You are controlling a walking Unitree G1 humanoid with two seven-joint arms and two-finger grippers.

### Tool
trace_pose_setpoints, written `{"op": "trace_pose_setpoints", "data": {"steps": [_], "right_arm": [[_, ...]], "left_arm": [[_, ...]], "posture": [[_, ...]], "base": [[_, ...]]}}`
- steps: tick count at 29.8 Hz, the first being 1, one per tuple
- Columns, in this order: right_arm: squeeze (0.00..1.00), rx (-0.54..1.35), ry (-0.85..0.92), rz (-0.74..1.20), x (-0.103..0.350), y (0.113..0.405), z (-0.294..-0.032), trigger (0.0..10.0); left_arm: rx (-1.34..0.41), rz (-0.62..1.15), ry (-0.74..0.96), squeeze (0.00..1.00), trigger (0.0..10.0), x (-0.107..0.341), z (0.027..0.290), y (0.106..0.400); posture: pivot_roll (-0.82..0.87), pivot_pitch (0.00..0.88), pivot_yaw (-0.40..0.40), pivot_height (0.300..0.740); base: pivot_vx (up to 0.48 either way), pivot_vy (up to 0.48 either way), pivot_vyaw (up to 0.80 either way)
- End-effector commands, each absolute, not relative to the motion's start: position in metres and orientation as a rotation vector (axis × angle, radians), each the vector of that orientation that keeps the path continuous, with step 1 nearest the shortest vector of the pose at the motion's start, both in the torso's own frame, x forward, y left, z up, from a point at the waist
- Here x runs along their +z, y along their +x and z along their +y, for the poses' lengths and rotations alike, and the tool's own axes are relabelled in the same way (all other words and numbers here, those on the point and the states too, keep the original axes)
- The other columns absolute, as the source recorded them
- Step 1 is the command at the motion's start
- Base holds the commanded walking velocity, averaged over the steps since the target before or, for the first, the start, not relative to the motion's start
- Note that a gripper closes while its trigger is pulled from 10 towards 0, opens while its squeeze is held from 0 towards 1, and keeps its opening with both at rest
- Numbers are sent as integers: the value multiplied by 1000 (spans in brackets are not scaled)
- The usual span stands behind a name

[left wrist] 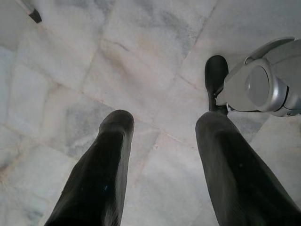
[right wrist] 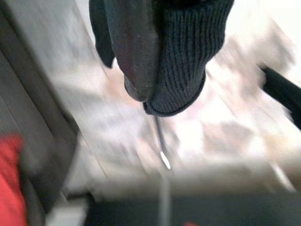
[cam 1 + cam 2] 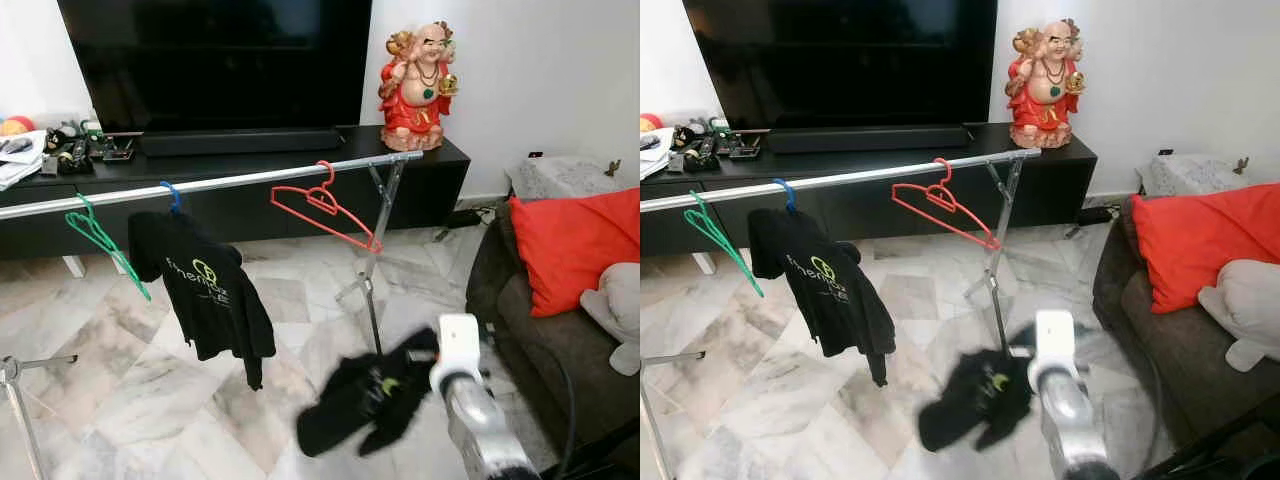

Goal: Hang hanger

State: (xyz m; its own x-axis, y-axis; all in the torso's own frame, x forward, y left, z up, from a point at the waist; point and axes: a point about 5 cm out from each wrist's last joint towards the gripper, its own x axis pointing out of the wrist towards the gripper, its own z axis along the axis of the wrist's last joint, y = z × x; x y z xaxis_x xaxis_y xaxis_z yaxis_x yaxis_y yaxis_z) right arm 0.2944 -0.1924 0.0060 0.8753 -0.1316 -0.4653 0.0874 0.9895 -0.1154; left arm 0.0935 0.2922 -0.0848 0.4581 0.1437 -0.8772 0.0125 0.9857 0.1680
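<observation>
A silver rail (image 3: 230, 182) runs across the room in front of a black TV counter (image 3: 420, 160). 3 hangers hook over it: a green hanger (image 3: 100, 240) towards the robot's left, a blue hanger (image 3: 172, 194) carrying a black T-shirt (image 3: 205, 290) with a green logo, and a bare red hanger (image 3: 325, 208) near the rail's cross-legged stand (image 3: 372, 260). The red one hangs tilted, its lower bar sloping down towards the stand.

The right arm (image 3: 475, 400) reaches forward low over the marble floor (image 3: 120, 390), and its right tool (image 3: 405, 375) holds a second black garment (image 3: 365, 395), blurred, dangling just above the floor. In the right wrist view 1 dark finger (image 2: 134, 52) presses against ribbed black knit; the tool is pinching that cloth.

The left tool (image 1: 162, 136) points down at the floor tiles, its 2 fingers (image 1: 101, 174) spread apart with nothing between them.

A red-robed statue (image 3: 418, 85) stands on the counter's end. A red cushion (image 3: 575, 250) lies on the sofa (image 3: 520, 330) at the right.
</observation>
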Motion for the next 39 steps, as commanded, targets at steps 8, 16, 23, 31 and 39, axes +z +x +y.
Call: {"op": "trace_pose_setpoints", "data": {"steps": [8,16,23,31,39], "right_arm": [[0,-170,-90,618,-24,266,-204,10000],[0,-186,-54,695,-41,247,-206,10000],[0,-241,-17,793,-59,218,-213,10000],[0,-319,34,863,-73,191,-225,10000],[0,-382,45,896,-74,179,-245,10000]], "left_arm": [[149,1088,112,0,10000,-87,290,90],[239,1038,8,0,10000,-87,291,88],[230,1057,36,0,10000,-85,298,83],[221,1060,71,0,10000,-80,309,80],[201,1055,76,0,10000,-81,306,82]], "posture": [[56,0,-49,740],[79,0,-47,740],[50,0,-4,740],[-3,0,63,740],[-30,0,67,740]], "base": [[0,0,0],[0,0,0],[0,0,0],[0,0,0],[0,0,0]]}}
